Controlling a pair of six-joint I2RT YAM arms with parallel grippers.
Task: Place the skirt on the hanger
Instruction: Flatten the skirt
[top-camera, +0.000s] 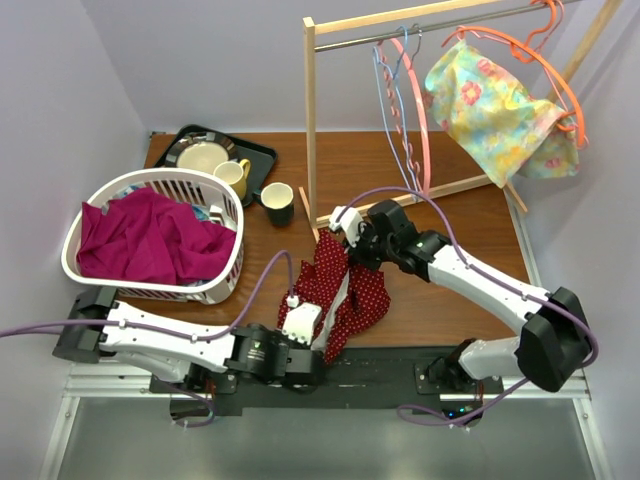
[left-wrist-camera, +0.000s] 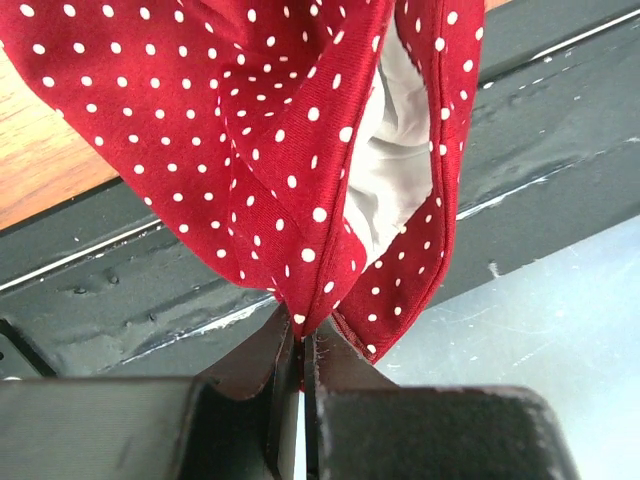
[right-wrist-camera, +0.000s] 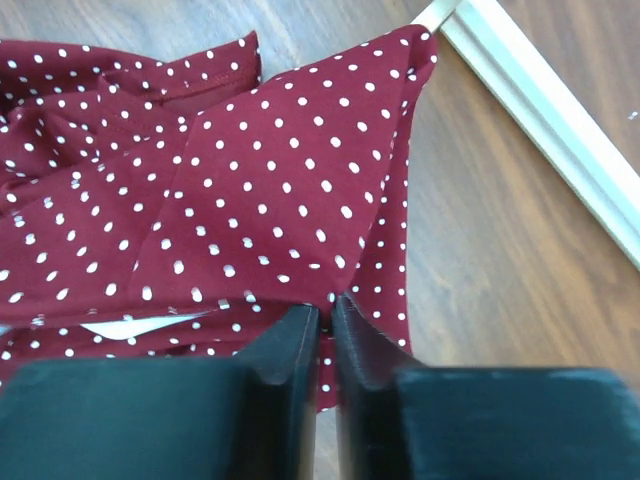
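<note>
The skirt (top-camera: 345, 290) is dark red with white dots and a pale lining; it is bunched on the wooden table between the two arms. My left gripper (top-camera: 300, 322) is shut on a fold of its near edge, and in the left wrist view the skirt (left-wrist-camera: 300, 160) rises from the pinched fingertips of that gripper (left-wrist-camera: 302, 330). My right gripper (top-camera: 345, 240) is shut on the far edge, where the right wrist view has the skirt (right-wrist-camera: 260, 190) caught at that gripper (right-wrist-camera: 328, 310). An empty pink hanger (top-camera: 421, 120) hangs on the rail beside a blue one (top-camera: 386, 95).
A wooden clothes rack (top-camera: 311, 120) stands at the back, its base rail (right-wrist-camera: 545, 110) close to the right gripper. An orange hanger (top-camera: 545, 60) carries a floral garment (top-camera: 495, 110). At the left are a white basket (top-camera: 100, 275) of magenta cloth, a black tray (top-camera: 262, 152), a yellow mug (top-camera: 233, 176) and a dark mug (top-camera: 277, 203).
</note>
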